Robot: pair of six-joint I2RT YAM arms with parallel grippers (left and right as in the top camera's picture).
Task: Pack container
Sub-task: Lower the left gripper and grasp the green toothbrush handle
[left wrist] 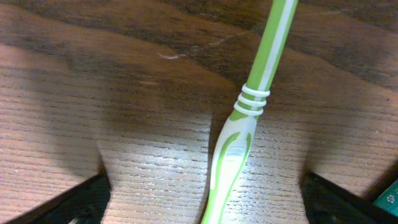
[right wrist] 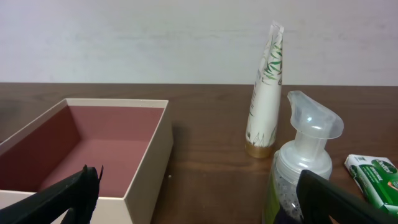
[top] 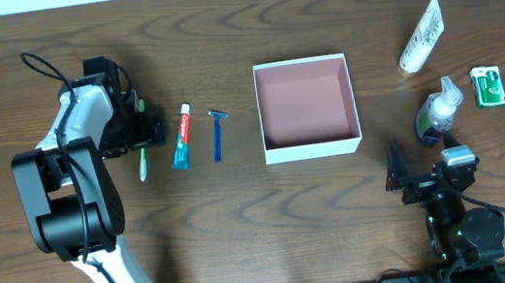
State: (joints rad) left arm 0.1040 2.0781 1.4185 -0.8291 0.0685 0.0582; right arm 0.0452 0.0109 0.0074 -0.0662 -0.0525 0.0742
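The left arm rises from the near edge of the table (top: 245, 230), well left of the container (top: 313, 148), and folds over. Its wrist bends down, so the left gripper (top: 139, 132) hangs low with its jaws spread wide. The right arm sits tucked up, to the near right of the container. The right gripper (top: 425, 169) is level, its jaws wide apart.

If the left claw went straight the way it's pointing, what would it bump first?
Probably the green toothbrush, lying on the table right between the open fingers of the left gripper. How far off it is stays unclear.
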